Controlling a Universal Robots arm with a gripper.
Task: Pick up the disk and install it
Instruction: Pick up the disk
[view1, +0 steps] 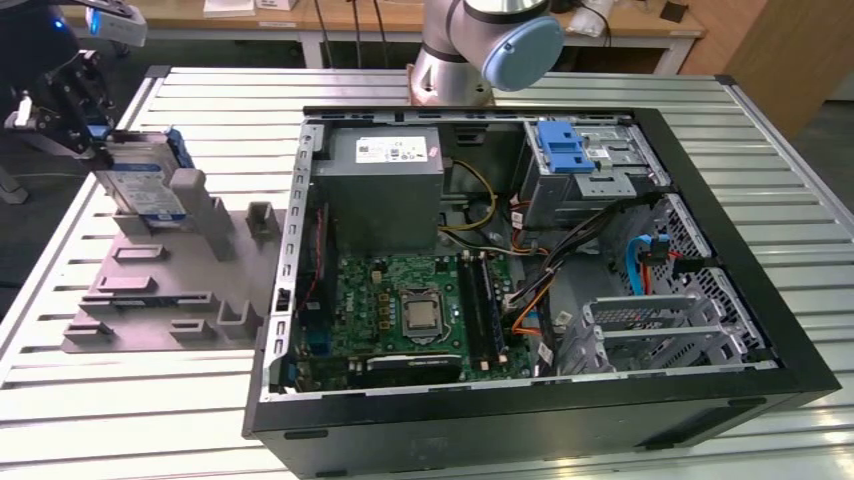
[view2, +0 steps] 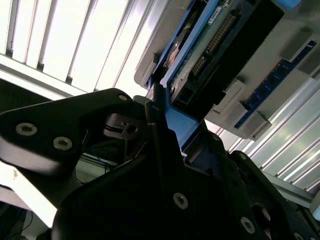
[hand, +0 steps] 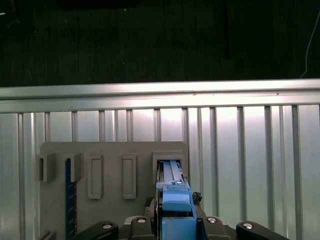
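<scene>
Slatted silver metal table (view1: 147, 420), strong glare on the ribs in both wrist views. Dark floor (view1: 20, 255) past its edge. Wood-topped table (view1: 360, 12) behind, white legs. Wooden panel (view1: 781, 55) at the exterior view's right.

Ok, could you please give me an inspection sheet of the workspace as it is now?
Surface: slatted metal table, bearing a grey holder and an open computer case.
Job's things: the disk stands on edge in the grey holder.
Clutter: nothing seen.
Grippers: gripper shut on the disk's blue rail.
Cables: black, orange and yellow cables inside the case.
Surroundings: arm base at the table's far side; wooden benches beyond.
</scene>
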